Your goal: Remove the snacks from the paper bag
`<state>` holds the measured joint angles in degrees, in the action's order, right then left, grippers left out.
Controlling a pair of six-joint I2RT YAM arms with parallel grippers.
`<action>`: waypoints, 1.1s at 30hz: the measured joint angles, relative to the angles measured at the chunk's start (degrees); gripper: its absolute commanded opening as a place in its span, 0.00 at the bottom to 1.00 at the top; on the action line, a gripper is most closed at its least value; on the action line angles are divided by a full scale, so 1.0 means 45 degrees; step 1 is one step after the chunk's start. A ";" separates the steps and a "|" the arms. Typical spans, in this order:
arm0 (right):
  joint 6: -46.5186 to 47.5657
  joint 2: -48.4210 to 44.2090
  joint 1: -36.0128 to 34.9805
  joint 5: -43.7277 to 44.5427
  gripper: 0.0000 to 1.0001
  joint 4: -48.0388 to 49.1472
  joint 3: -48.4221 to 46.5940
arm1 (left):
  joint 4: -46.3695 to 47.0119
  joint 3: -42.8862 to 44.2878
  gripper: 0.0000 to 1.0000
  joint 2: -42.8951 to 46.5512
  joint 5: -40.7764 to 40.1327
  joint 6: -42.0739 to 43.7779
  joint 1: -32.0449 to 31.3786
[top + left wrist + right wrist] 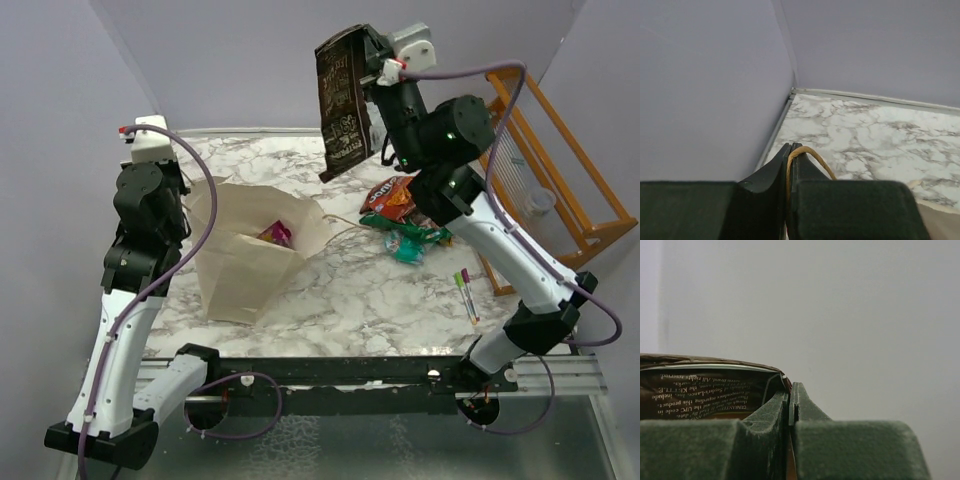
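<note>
The beige paper bag [255, 255] stands open on the marble table, left of centre, with a purple packet [276, 234] showing inside. My left gripper [790, 148] is shut on the bag's twisted cord handle [815, 158] at the bag's left rim. High above the table's back, my right gripper [372, 62] is shut on the top edge of a large dark-brown snack bag [343, 100], which hangs in the air; its printed back [700, 395] fills the left of the right wrist view. An orange-red chip bag [390, 197] and green bags [412, 240] lie on the table to the right.
Two marker pens [466, 294], green and pink, lie near the right front. A wooden rack [545, 170] with a clear cup stands at the far right. Lilac walls close the table at the back and left.
</note>
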<state>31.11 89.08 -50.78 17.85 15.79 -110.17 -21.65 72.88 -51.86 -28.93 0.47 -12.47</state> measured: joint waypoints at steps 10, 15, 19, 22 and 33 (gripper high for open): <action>-0.1812 0.2157 0.2730 0.0418 0.02 -0.3157 0.0602 | 0.1205 0.0350 0.00 -0.0209 -0.2171 0.3439 -0.1064; -0.2157 0.3152 0.2871 0.0350 0.02 -0.3536 0.1496 | 0.1389 0.0219 0.00 -0.0112 -0.1656 0.3973 -0.1341; -0.2181 0.4027 0.3293 -0.0578 0.02 -0.3371 0.1831 | 0.1345 -0.0797 0.00 0.0782 -0.0121 0.3648 -0.1345; -0.1637 0.4575 0.3755 -0.1700 0.02 -0.2759 0.2453 | 0.1282 -0.1753 0.00 0.1671 0.1175 0.3259 -0.1345; 0.0724 0.4867 0.5780 -0.7067 0.01 -0.0656 0.4828 | 0.1171 -0.3483 0.00 0.4070 0.4600 0.2268 -0.1399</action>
<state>34.37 110.98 -24.77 -13.96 12.84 -88.44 -16.38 57.21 -33.54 -8.23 10.68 -18.76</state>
